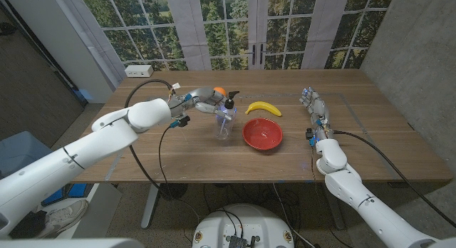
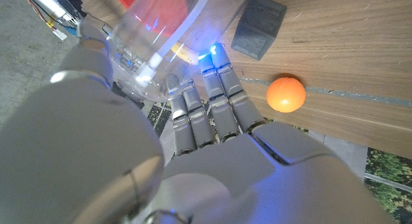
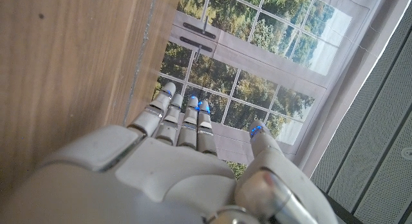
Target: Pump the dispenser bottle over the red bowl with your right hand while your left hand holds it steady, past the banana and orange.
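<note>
**A:** Left robot hand (image 1: 205, 100) is in at the clear pump dispenser bottle (image 1: 225, 123), fingers (image 2: 215, 89) wrapped against its transparent wall in the left wrist view. I'd call that a grip on the bottle, and it makes sense: someone has to brace it before the pump head gets pressed.

**B:** And the bottle's held upright above the desk (image 1: 178, 152), just beside the red bowl (image 1: 262, 133), on its left. Not over it yet, though; the nozzle looks short of the rim from the head view.

**A:** Agreed. The banana (image 1: 263, 107) lies just behind the bowl, and the orange (image 1: 219, 91) sits tucked behind the left robot hand. You get it cleanly in the left wrist view, alone on the wood. Both sit behind the bottle and bowl, so the gap between those two looks free.

**B:** What about the right robot hand (image 1: 314, 107)?

**A:** Well apart, over on the right side of the desk, fingers (image 3: 185, 121) straight and spread a little, holding nothing. Open and waiting, I'd say.

**B:** So my read: the steadying hold is set, the pumping hasn't started. The right one has to come across past the bowl and press down on that dark pump top.

**A:** And with a light, clear bottle, a hard press could tip it. Hence the brace.
</note>
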You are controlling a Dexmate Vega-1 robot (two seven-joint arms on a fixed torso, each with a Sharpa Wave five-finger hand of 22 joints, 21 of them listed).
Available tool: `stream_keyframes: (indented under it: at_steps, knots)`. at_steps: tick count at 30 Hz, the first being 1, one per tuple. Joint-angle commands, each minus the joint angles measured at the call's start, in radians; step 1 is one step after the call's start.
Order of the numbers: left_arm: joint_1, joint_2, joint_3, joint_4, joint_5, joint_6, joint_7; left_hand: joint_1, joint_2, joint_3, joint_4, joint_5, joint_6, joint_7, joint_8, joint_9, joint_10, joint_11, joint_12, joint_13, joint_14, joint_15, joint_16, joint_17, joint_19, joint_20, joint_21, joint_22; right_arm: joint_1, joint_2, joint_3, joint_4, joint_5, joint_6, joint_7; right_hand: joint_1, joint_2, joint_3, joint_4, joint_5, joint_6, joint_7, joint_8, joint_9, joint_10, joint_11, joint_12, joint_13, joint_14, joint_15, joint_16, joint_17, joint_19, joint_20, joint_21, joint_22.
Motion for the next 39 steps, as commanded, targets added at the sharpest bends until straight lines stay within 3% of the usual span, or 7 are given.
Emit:
stream_keyframes:
  at_steps: [1,16,28,39]
  knots:
    - [-0.156,-0.007,0.095,-0.022,0.064,0.113,-0.137,0.306,0.318,0.101,-0.049,0.003,0.089,-0.057,-0.001,0.003,0.158,-0.151,0.002,0.107,0.137,-0.264,0.003,0.015,-0.001,-0.108,0.009,0.002,-0.019,0.002,0.006,-0.001,-0.009,0.035,0.001,-0.009,0.002,0.003,-0.006,0.009,0.006,0.002,0.001,0.002,0.01,-0.001,0.0,0.001,0.007,-0.001,-0.004,0.004,0.002,0.007,0.001,0.004]
    - [-0.324,-0.053,0.22,-0.029,0.19,0.226,-0.29,0.308,0.319,0.099,-0.048,0.003,0.088,-0.059,-0.004,0.004,0.157,-0.151,0.0,0.11,0.136,-0.264,0.002,0.015,-0.004,-0.109,0.016,0.001,-0.037,0.004,0.015,0.004,-0.021,0.091,0.014,-0.009,0.002,0.003,-0.008,0.009,0.007,0.001,0.001,0.002,0.014,-0.001,0.001,0.001,0.006,0.0,-0.006,0.004,0.002,0.008,0.001,0.004]
    - [-0.42,-0.099,0.3,-0.012,0.269,0.29,-0.396,0.31,0.32,0.097,-0.048,0.004,0.088,-0.06,-0.006,0.005,0.157,-0.151,-0.003,0.112,0.135,-0.264,0.0,0.015,-0.008,-0.107,0.022,0.001,-0.06,-0.013,0.024,-0.04,-0.073,0.089,-0.011,-0.008,0.002,0.003,-0.009,0.009,0.006,0.0,0.0,0.002,0.014,-0.003,0.001,0.001,0.008,0.0,-0.006,0.005,0.002,0.008,0.001,0.004]
    - [-0.443,-0.12,0.323,-0.002,0.301,0.304,-0.418,0.312,0.321,0.095,-0.048,0.005,0.085,-0.058,-0.01,0.005,0.156,-0.152,-0.006,0.113,0.133,-0.264,-0.002,0.014,-0.01,-0.106,0.028,0.0,-0.079,-0.029,0.032,-0.08,-0.121,0.059,-0.046,-0.008,0.002,0.003,-0.01,0.009,0.007,0.001,0.001,0.002,0.016,-0.003,0.002,0.001,0.009,0.001,-0.007,0.005,0.002,0.008,0.001,0.004]
